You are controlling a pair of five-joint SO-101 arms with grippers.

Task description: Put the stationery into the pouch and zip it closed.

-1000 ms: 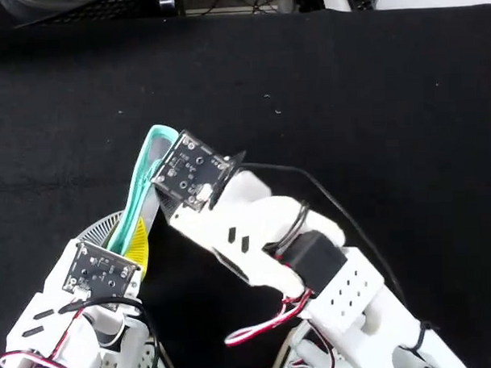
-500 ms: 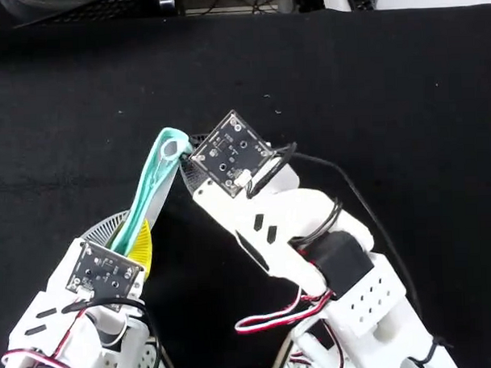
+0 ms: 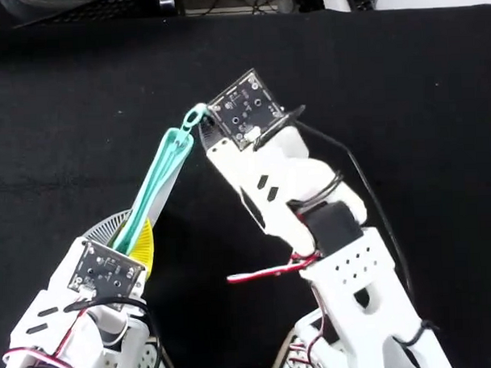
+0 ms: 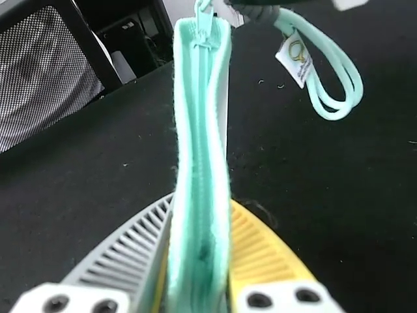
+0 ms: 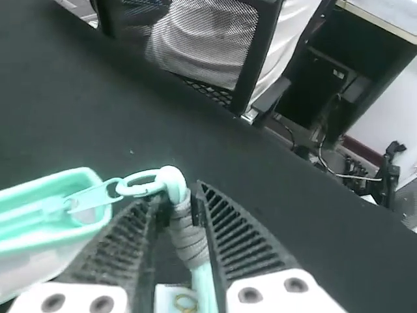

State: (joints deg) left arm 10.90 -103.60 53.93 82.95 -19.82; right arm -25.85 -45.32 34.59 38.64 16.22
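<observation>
A mint-green pouch (image 3: 158,180) stands on edge, stretched long between the two arms. My left gripper (image 3: 131,234) is shut on its near end, with a grey finger (image 4: 130,251) and a yellow finger (image 4: 259,251) on either side of the pouch (image 4: 199,163). At the far end my right gripper (image 3: 203,129) is shut on the cord by the zipper pull (image 5: 98,193); its black fingers (image 5: 228,225) pinch the wound cord (image 5: 180,218). The zipper slider (image 4: 203,12) sits at the pouch's far end, and the seam looks shut along its length. A green strap loop (image 4: 326,78) hangs beside it.
The black table (image 3: 404,98) stretches wide around both arms. Beyond its far edge stand a mesh-backed chair (image 5: 195,32) and cables (image 5: 339,166). The right arm's white body (image 3: 311,214) lies close beside the pouch.
My right gripper has moved away from the left arm, toward the table's far side, drawing the zipper pull along. The pouch went from bent to straight and taut. The left gripper stayed put.
</observation>
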